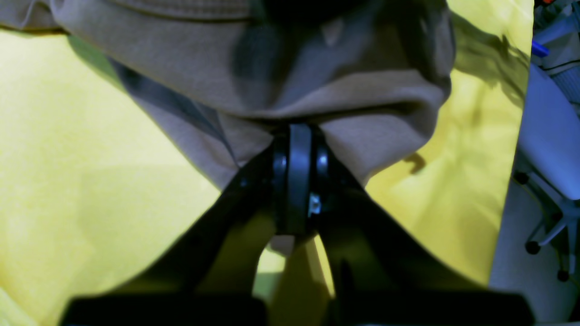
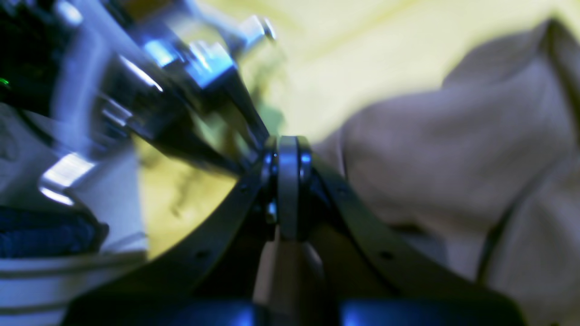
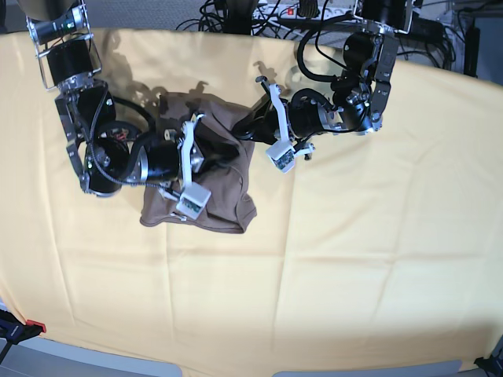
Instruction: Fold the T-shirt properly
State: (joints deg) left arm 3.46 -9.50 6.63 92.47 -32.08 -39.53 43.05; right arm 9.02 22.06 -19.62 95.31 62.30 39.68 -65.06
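The taupe T-shirt (image 3: 224,192) lies bunched on the yellow cloth, left of centre in the base view. In the left wrist view my left gripper (image 1: 294,129) is shut, and a fold of the T-shirt (image 1: 344,90) is pinched at its tips and drapes over them. My right gripper (image 2: 287,142) is shut too; a strip of the T-shirt (image 2: 453,145) runs down between its fingers. Seen from the base, the left gripper (image 3: 245,127) and right gripper (image 3: 211,153) sit close together, the left at the shirt's upper right side, the right over its middle. Both sets of black fingers show against the fabric there.
A large yellow cloth (image 3: 369,259) covers the whole table. Cables and gear (image 3: 267,12) run along the far edge. An office chair (image 1: 553,136) stands beyond the table's side. The other arm's metal wrist (image 2: 181,68) looms close in the right wrist view.
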